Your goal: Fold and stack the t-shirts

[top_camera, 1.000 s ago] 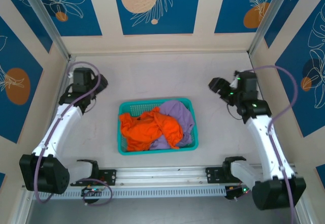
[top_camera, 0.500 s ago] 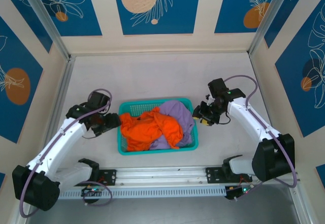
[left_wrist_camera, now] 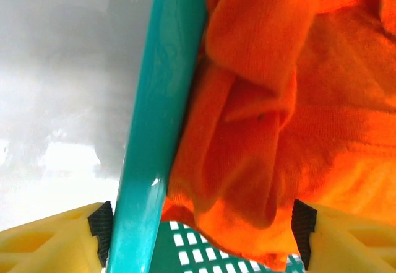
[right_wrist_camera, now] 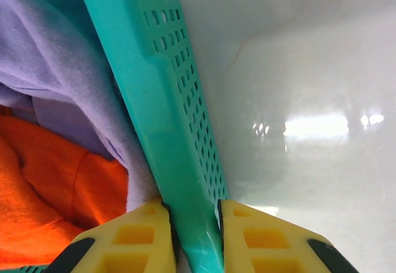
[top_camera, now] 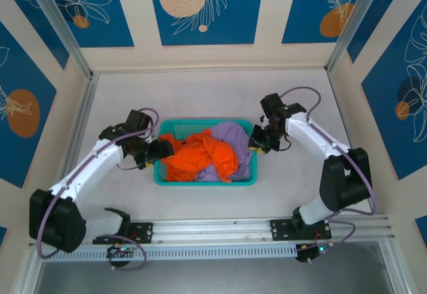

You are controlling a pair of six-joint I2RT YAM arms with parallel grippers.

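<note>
L fingers: spread wide, in the lower corners of the left wrist frame. Between them sit the rim of the teal basket and a hanging fold of the orange t-shirt. Nothing pinched.

R fingers: pressed onto the basket wall at bottom centre of the right wrist frame, one inside, one outside. They pinch plastic and, as far as can be told, no cloth. The lavender t-shirt reaches down to the inner finger.

Item 1, bottom of top frame: metal rail w/ both arm bases.

Item 2, centre: basket on pale surface. Both t-shirts inside, crumpled together, unfolded. Orange at centre-left; lavender at centre-right, partly under the orange.

Item 3, top: wall panels, blue w/ leaf and disc prints.

Key relation: in the left wrist frame the orange lies right of the rim, directly ahead of the L fingers. L arm is nearer the orange, R arm nearer the lavender. The heap has no clear long axis; approx. left-right along the basket.

Judgement: L must clear the rim to close on cloth alone, or it may catch the plastic too.

Markings: no brand, label or legible writing on shirts, basket or panels.
</note>
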